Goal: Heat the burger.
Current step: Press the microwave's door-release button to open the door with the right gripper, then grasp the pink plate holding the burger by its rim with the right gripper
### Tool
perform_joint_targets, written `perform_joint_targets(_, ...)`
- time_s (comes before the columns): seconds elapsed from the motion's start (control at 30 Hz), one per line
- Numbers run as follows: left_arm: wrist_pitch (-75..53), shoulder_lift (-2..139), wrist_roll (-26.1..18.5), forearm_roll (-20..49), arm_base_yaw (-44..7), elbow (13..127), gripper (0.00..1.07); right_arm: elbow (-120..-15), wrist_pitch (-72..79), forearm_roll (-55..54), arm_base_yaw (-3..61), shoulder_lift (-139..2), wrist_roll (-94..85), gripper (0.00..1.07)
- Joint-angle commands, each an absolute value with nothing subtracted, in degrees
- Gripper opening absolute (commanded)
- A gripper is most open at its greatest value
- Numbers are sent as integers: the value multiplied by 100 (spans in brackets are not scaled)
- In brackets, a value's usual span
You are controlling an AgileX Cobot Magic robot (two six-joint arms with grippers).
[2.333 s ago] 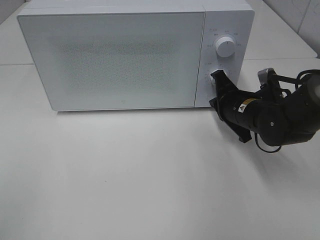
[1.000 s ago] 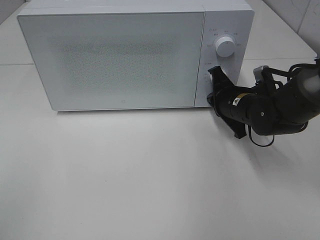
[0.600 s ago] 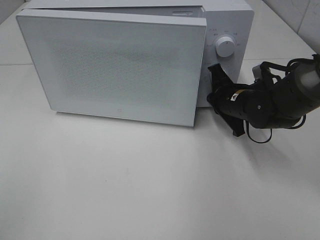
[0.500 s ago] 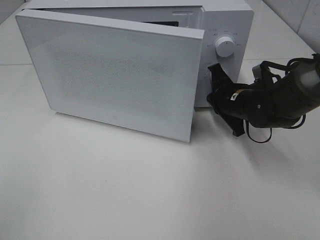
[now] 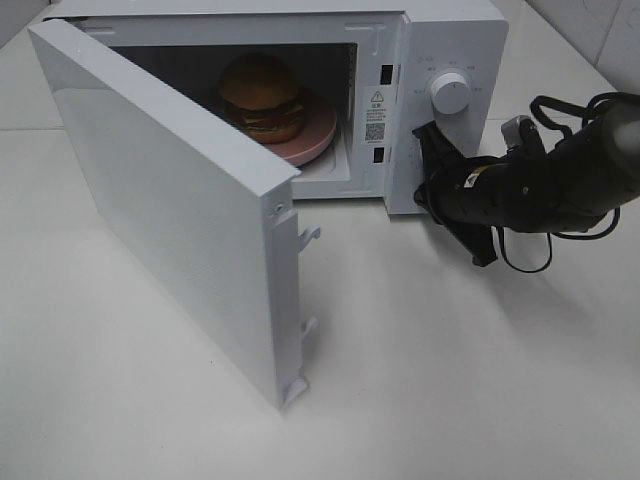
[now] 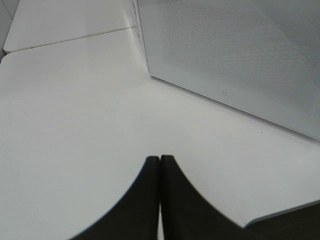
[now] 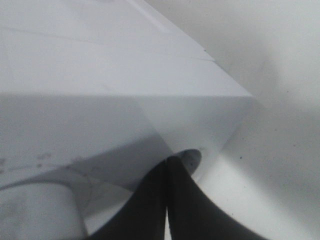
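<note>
- Right gripper (image 7: 167, 160): fingers closed together, nothing held. The tips are set against the lower part of the control panel (image 5: 466, 135), below the upper knob (image 5: 450, 93). A small round feature, possibly a button, is seen just beside the tips in the right wrist view.
- Right arm pose: laid low over the table (image 5: 450, 380), reaching in from the right, forearm roughly level, wrist aimed at the microwave (image 5: 455, 30) front.
- Left gripper (image 6: 159, 159): also closed and empty, held above the bare table. It is not seen in the high view.
- Door (image 5: 170, 210): swung wide on its left hinge, free edge with latch hooks pointed out toward the front. Its dotted outer face fills the area ahead of the left gripper.
- The burger (image 5: 262, 95) sits upright on a pink plate (image 5: 322, 132) inside the cavity, left of the right gripper and behind the open door.
- Judged: loading is done; door closing and timer setting are left.
- Key relation: the door's outer face lies on the left arm's side, so the left arm is judged better placed for the closing push. The right is already placed at the controls.
</note>
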State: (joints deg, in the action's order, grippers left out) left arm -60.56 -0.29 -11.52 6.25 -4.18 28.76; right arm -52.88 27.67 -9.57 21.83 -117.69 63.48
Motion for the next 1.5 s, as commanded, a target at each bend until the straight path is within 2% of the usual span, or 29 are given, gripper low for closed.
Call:
perform_joint_targets(0.03, -5970, -143, -1094, 665, -413, 2859, 0, -5518, 3019, -372, 2200, -11333, 6045, 0)
perform_joint_targets(0.53, -5970, -143, -1094, 665, -413, 2859, 0, -4314, 2853, 338, 2200, -10594, 5031, 2)
perform_joint_targets(0.7, -5970, -143, -1094, 665, -413, 2859, 0, -4091, 2836, 1381, 2200, -10382, 4045, 4)
perform_joint_targets(0.77, -5970, -143, -1094, 665, -413, 2859, 0, -4091, 2865, 2412, 2200, -10330, 3570, 4)
perform_joint_targets(0.87, -5970, -143, -1094, 665, -413, 2859, 0, -4091, 2911, 2664, 2200, -10330, 3449, 4)
perform_joint_targets(0.93, -5970, -143, -1094, 665, -413, 2859, 0, -4091, 3031, 3621, 2200, -10330, 3071, 5)
perform_joint_targets(1.03, -5970, -143, -1094, 665, -413, 2859, 0, -4091, 3037, 3971, 2200, -10330, 2716, 6)
perform_joint_targets(1.3, -5970, -143, -1094, 665, -413, 2859, 0, -4091, 3025, 4332, 2200, -10330, 1473, 8)
perform_joint_targets(1.5, -5970, -143, -1094, 665, -413, 2859, 0, -4102, 2756, 4337, 2212, -10330, 1398, 9)
